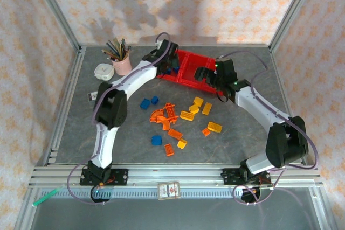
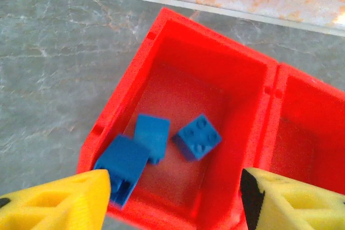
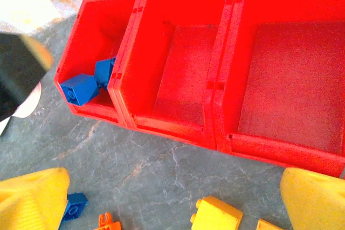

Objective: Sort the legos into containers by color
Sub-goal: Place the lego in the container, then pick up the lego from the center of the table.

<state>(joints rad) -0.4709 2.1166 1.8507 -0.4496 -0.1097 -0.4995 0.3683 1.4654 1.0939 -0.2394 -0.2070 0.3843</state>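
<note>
Release looks finished, my left tool (image 2: 172,197) wide and empty above 3 blue legos (image 2: 197,137) in the containers (image 2: 161,41), next blue brick (image 1: 145,103) toward 7 o'clock.

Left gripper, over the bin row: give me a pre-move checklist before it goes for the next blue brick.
1. Left gripper open and empty: ok, nothing between its fingers.
2. Left compartment holds blue only: ok, three blue bricks inside.
3. Middle compartment and right compartment free of strays: ok, both bare.
4. Right gripper open and empty: ok.
5. Grippers apart from each other: ok in the top view.
6. Next pick unobstructed: ok, loose blue pair lies on the table, apart from the orange pieces.
</note>
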